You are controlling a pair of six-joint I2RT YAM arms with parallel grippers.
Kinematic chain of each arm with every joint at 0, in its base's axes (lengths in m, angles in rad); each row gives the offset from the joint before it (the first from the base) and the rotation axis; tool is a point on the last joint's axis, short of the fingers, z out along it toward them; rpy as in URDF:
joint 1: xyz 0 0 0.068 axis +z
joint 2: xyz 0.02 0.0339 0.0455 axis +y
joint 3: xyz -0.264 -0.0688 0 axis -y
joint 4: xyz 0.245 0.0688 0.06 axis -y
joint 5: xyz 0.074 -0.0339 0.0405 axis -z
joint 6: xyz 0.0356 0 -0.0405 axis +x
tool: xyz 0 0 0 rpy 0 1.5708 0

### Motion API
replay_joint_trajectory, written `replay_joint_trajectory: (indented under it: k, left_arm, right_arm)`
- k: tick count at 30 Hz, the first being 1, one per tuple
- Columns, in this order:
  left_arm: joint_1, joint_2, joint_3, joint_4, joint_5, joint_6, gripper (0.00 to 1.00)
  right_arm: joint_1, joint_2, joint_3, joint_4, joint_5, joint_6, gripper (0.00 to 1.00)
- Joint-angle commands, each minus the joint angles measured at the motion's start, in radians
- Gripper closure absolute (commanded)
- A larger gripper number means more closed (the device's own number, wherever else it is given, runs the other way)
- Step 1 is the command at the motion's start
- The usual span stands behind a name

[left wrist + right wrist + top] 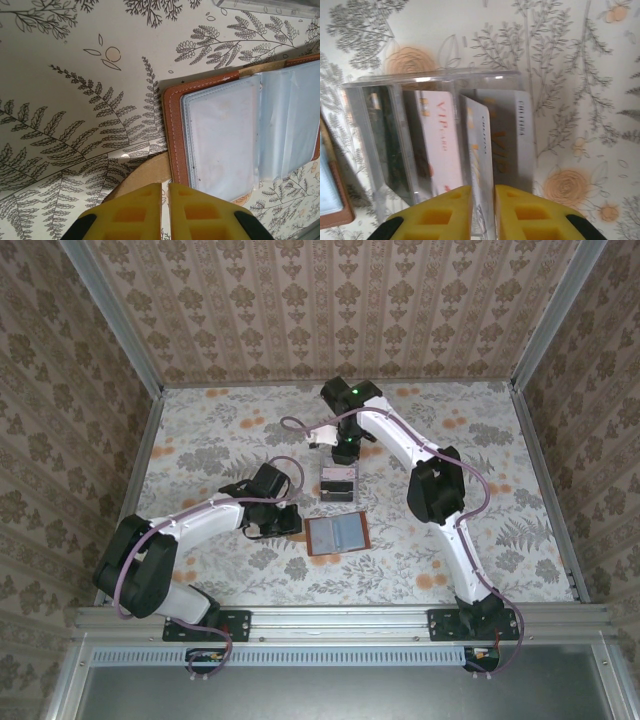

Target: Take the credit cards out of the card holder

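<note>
The card holder [337,534] lies open on the table, brown rim around pale grey-blue panels [225,135]. My left gripper [165,186] is slightly open at its left edge, over a tan flap [142,175], with nothing seen between the fingers; from above it [295,524] touches the holder's left side. My right gripper [483,189] hangs over the clear tray [430,80]. Its jaws stand slightly apart, and one credit card [479,150] leans loosely between them, its lower end in the tray. Two more credit cards [437,140] [512,135] lie in the tray beside it.
The clear tray [338,483] stands just beyond the card holder, mid-table. A dark card [390,145] lies in its front compartment. Patterned walls close in the table [480,440] at the left, right and back. The right arm's elbow [435,490] hangs to the right of the tray.
</note>
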Motion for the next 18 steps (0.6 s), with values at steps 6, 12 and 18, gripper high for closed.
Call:
replay_joint_trajectory:
  k: [6,12,18]
  left_arm:
    - [0.011,-0.019,-0.002,-0.037,-0.001,0.013,0.87]
    - [0.011,-0.010,-0.016,-0.035,0.015,0.025,0.88]
    - [0.011,0.029,-0.025,-0.013,0.035,0.036,0.89]
  right_arm:
    - [-0.007,-0.183,-0.158,0.165,0.060,0.074,0.78]
    - [0.004,-0.300,-0.310,0.262,0.047,0.157,0.78]
    - [0.046,-0.441,-0.490,0.400,0.087,0.396,0.79]
